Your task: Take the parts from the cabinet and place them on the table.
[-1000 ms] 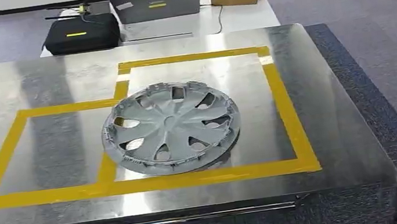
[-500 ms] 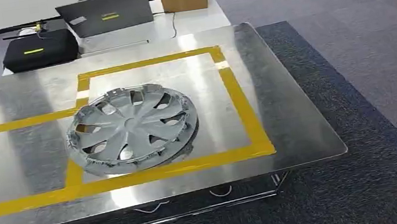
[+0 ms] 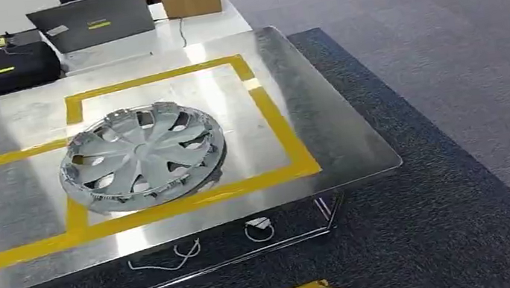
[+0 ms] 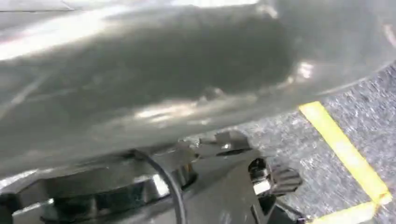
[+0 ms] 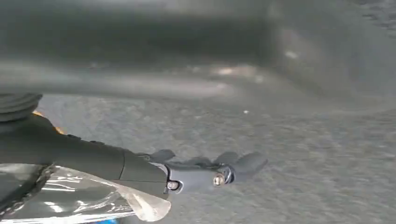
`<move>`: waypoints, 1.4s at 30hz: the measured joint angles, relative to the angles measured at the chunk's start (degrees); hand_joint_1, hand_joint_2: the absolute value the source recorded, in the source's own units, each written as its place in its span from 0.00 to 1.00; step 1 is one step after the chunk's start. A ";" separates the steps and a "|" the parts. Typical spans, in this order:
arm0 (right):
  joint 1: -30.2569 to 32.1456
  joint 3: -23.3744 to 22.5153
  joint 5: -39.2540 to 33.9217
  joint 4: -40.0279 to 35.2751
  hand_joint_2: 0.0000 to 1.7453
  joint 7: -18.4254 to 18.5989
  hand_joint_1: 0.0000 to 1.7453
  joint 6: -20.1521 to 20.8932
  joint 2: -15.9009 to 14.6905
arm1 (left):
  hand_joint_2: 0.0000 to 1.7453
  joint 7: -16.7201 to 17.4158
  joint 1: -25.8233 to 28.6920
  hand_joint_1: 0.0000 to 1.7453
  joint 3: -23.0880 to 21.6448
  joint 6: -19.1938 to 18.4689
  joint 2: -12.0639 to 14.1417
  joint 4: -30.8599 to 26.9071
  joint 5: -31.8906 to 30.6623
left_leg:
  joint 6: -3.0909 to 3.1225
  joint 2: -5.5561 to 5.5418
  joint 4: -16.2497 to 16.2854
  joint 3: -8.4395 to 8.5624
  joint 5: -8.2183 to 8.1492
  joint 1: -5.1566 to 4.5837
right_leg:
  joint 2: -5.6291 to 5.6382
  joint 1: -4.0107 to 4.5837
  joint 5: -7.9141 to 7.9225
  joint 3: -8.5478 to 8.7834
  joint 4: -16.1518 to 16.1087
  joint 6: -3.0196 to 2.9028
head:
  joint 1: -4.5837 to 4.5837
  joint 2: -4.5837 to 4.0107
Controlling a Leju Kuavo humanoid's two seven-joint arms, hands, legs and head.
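Resting flat, round grey spoked hubcap [image 3: 141, 157], shiny taped steel table [image 3: 327, 141]

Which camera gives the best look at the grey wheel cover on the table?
The head view. It shows the whole wheel cover lying flat on the steel table, overlapping the yellow tape. Both wrist views are blurred, looking at carpet and the table's shiny side, with no wheel cover in them.
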 joint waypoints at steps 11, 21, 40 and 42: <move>-0.77 1.60 3.30 0.96 0.00 0.87 0.00 11.42 0.31 | 0.00 -0.70 -0.29 0.00 0.00 -0.53 0.07 0.00 -0.09 | -2.93 7.75 4.86 -7.83 3.76 0.49 | -4.34 -1.03 -1.67 12.38 -6.10 0.68 | 0.07 0.00; -1.46 2.84 2.09 1.51 0.00 -8.99 0.00 14.97 1.66 | 0.00 -3.22 -0.26 0.00 0.00 -0.72 0.46 0.00 0.63 | -2.87 0.20 15.34 -4.52 -5.04 0.72 | 1.44 -0.10 5.07 4.77 -5.50 -1.85 | -0.07 0.00; -2.86 0.89 1.03 1.81 0.00 -9.49 0.00 16.85 1.72 | 0.00 -1.51 -1.51 0.00 -2.64 -2.32 0.93 0.00 -1.49 | -2.20 7.08 4.17 -8.09 4.16 -0.23 | -6.15 -0.88 -3.13 16.58 -8.65 1.27 | 0.37 0.00; -2.50 0.90 1.44 1.81 0.00 -9.49 0.00 16.92 1.70 | 0.00 -0.96 -1.69 0.00 -3.02 -2.36 0.90 0.00 -1.90 | -2.83 8.33 4.25 -8.35 5.01 0.41 | -5.00 -0.39 -3.17 15.65 -7.87 0.00 | 0.37 0.00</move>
